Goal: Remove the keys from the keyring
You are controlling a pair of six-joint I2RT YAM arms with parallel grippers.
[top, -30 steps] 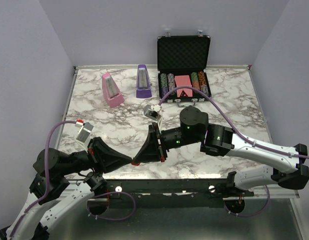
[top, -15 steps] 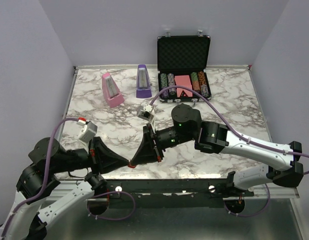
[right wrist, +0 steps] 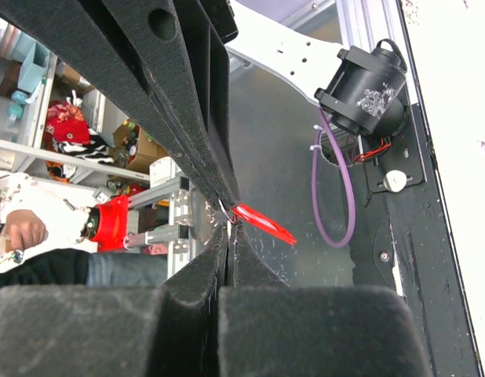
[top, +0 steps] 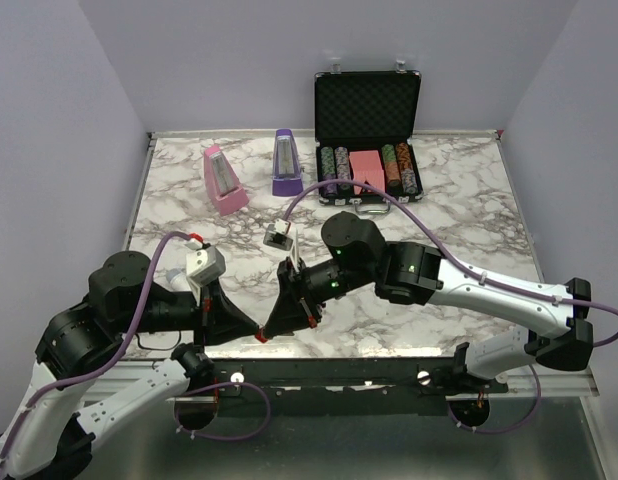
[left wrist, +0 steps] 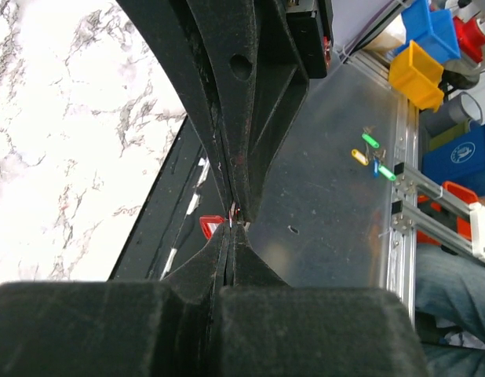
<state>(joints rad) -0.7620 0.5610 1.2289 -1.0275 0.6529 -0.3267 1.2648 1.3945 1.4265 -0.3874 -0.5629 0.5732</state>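
Observation:
My left gripper and right gripper meet tip to tip at the table's near edge, both with jaws shut. The red keyring sits between the tips. In the right wrist view the red tag sticks out to the right of my right gripper, and a thin metal ring loops out from the left gripper's tip. In the left wrist view a bit of the red tag shows beside my left gripper. The keys are hidden between the pads.
At the back of the marble table stand a pink metronome, a purple metronome and an open black case with poker chips and a pink card block. The black frame rail lies just below the grippers.
Both grippers have stayed tip to tip and moved together slightly toward the near edge. Both grippers have also turned and come down a little.

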